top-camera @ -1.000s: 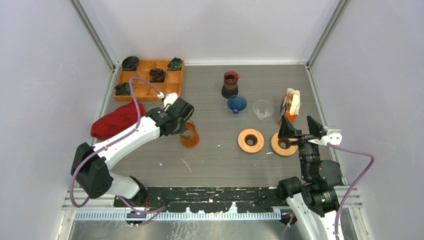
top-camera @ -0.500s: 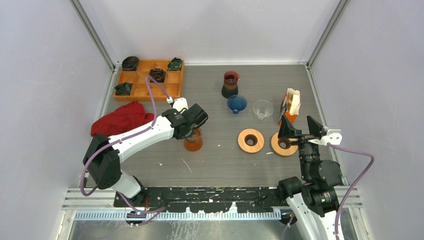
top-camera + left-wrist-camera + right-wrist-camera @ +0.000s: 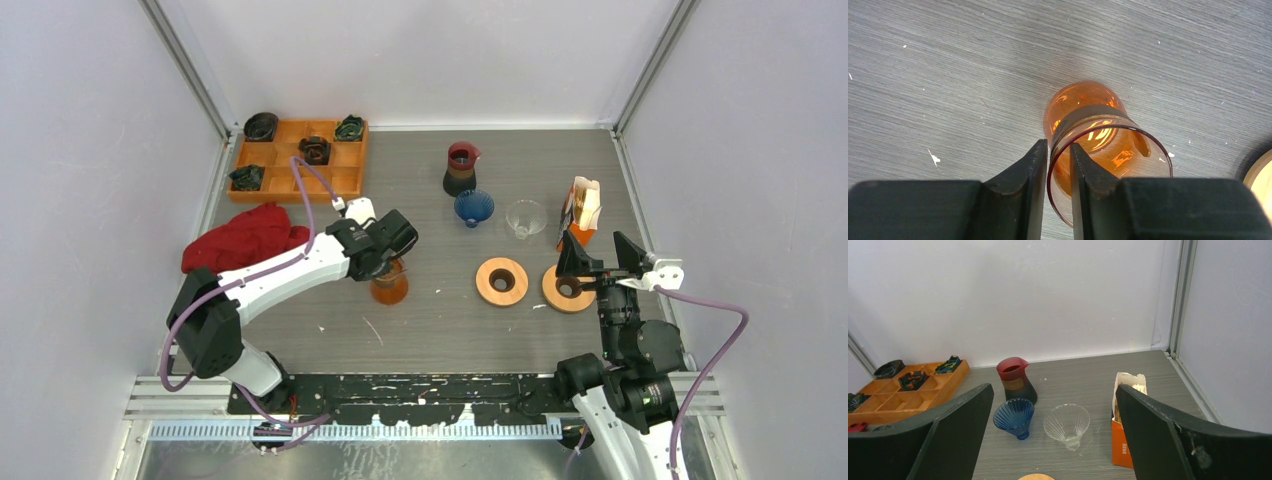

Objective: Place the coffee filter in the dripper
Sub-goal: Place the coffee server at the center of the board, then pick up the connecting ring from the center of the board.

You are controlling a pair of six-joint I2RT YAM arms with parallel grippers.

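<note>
Straddling the orange carafe [image 3: 1098, 140] at its rim, your left gripper [image 3: 1058, 147] sits narrow, grip unclear, your right gripper [image 3: 1053, 389] gapes empty; the filters [image 3: 1130, 382] sit boxed, blue dripper [image 3: 1014, 416] and clear dripper [image 3: 1066, 424] unfilled.

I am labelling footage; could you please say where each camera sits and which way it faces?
Top external: overhead behind the robot, looking down on the table; left arm, right arm show.
Left wrist: on its arm, looking down; left gripper straddles the orange carafe rim.
Right wrist: on its arm, facing the back wall; right gripper frames the blue dripper.
Shared: top and right wrist both show that dripper.
</note>
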